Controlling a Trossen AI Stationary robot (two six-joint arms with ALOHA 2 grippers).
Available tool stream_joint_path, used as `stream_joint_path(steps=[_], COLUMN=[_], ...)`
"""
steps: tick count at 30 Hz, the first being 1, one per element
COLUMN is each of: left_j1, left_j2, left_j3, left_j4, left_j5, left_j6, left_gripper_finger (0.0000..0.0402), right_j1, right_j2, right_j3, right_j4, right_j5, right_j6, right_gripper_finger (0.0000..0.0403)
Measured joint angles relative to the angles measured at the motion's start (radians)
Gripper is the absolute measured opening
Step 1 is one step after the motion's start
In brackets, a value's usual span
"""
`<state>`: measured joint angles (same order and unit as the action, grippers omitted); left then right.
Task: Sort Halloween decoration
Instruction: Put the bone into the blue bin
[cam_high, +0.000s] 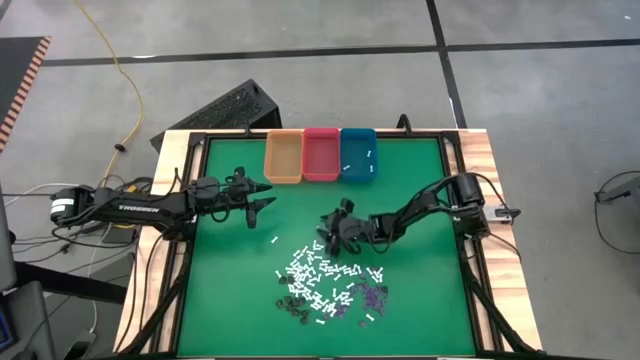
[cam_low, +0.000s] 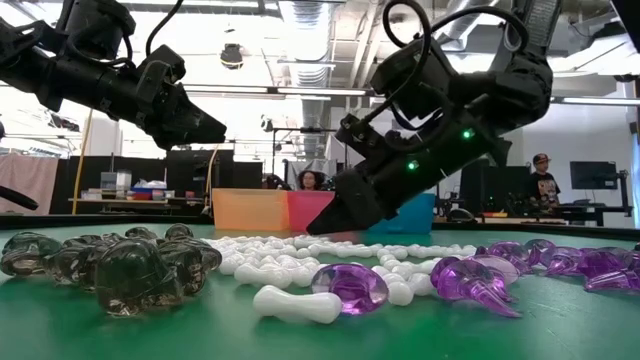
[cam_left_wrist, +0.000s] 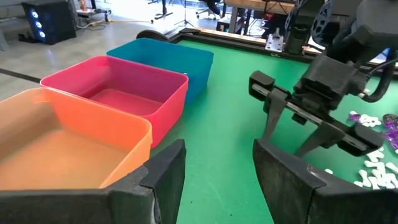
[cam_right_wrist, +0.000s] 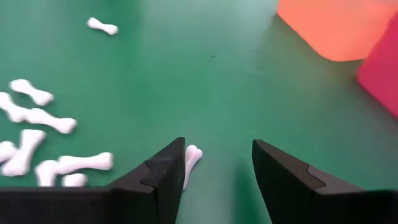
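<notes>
Dozens of tiny Halloween decoration pieces (cam_high: 325, 285) are lying scattered in the lower middle of the high view, on the green table mat (cam_high: 420, 200). From the low camera I am seeing dark translucent skulls (cam_low: 120, 262) sitting nearest at lower left, purple pieces (cam_low: 470, 280) lying at lower right, and white bones (cam_low: 295, 303) spreading between them.

Just beyond the pile, toward the frame centre, I am watching the right gripper (cam_high: 328, 226) hovering low over the mat at the pile's upper edge. Its fingers are standing apart with nothing between them; in its wrist view 1 white bone (cam_right_wrist: 191, 158) is lying on the mat beside 1 finger, partly hidden by it, and I cannot tell whether they are touching.

Farther up and to the left, the left gripper (cam_high: 262, 196) is hanging above bare mat, its fingers spread wide and empty, pointing to the right across the mat.

Farthest away, at the top middle of the high view, 3 bins are sitting side by side, touching: an orange bin (cam_high: 283, 156), a pink bin (cam_high: 321, 154) and a teal bin (cam_high: 358, 153). A few white bits are showing in the teal bin.
</notes>
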<state>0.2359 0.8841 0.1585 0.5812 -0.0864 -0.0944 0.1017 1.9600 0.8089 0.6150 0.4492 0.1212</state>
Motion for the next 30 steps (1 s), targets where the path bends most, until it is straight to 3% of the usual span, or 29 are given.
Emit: stream_joint_path(steps=[13, 30], left_j1=[0.000, 0.000], left_j2=[0.000, 0.000], left_j3=[0.000, 0.000], left_j4=[-0.001, -0.007], left_j5=[0.000, 0.000], left_j6=[-0.004, 0.000], left_gripper_finger=[0.0178, 0.0178], right_j1=[-0.005, 0.025], right_j2=[-0.091, 0.052], right_j3=[-0.002, -0.004], right_j4=[-0.015, 0.069], right_j5=[0.001, 0.030], right_j6=[-0.025, 0.073], right_gripper_finger=[0.0211, 0.0196])
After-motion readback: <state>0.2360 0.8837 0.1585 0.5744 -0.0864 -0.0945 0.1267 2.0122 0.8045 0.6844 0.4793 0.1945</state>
